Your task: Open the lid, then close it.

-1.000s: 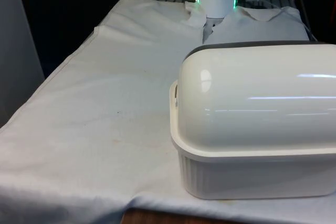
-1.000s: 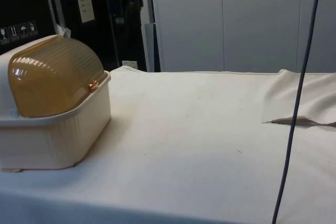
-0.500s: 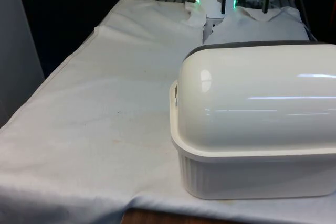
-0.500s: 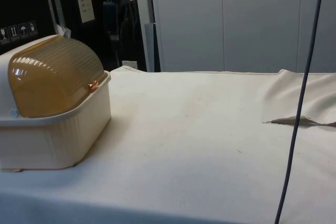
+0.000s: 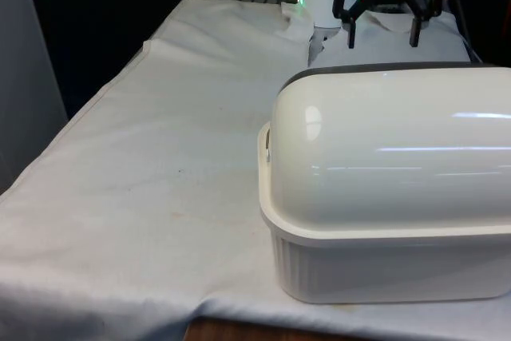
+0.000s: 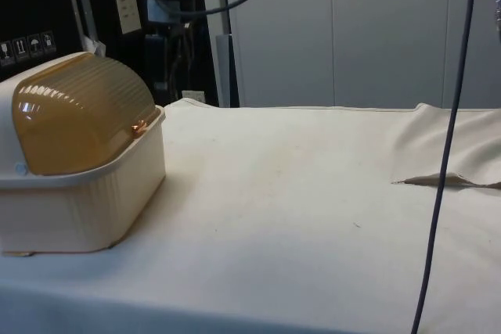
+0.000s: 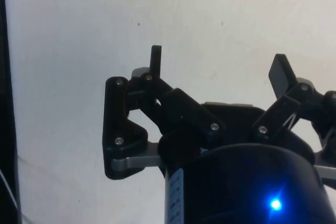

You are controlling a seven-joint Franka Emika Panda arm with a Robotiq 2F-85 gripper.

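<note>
The table (image 5: 160, 157), under its white cloth, runs from the bottom of the front view up to the top centre, and in the side view it spreads across the whole lower half.

The bread box (image 5: 383, 189) is the next biggest thing. In the front view it sits at the lower right, cut off by the right edge, showing a smooth glossy cream shell over a ribbed base. In the side view it stands at the far left, and there the lid (image 6: 82, 119) shows as a ribbed, amber, see-through dome rolled down and closed, its lower edge meeting the rim of the base.

The gripper (image 5: 383, 33) hangs at the top of the front view, right of centre, above and beyond the box and clear of it. Its two black fingers (image 7: 155, 61) stand wide apart with nothing between them; in the wrist view only cloth lies beneath them.

The lid looks like thin, hard plastic: light, stiff and slick, likely to slide up over the curve of the box rather than lift off. Its smooth face would give little grip, so the best hold seems to be the lower edge, where a small reddish glint (image 6: 138, 126) in the side view may mark a lip or handle, though I cannot tell for sure. The box itself looks light enough to shift on the cloth if pushed hard.
</note>
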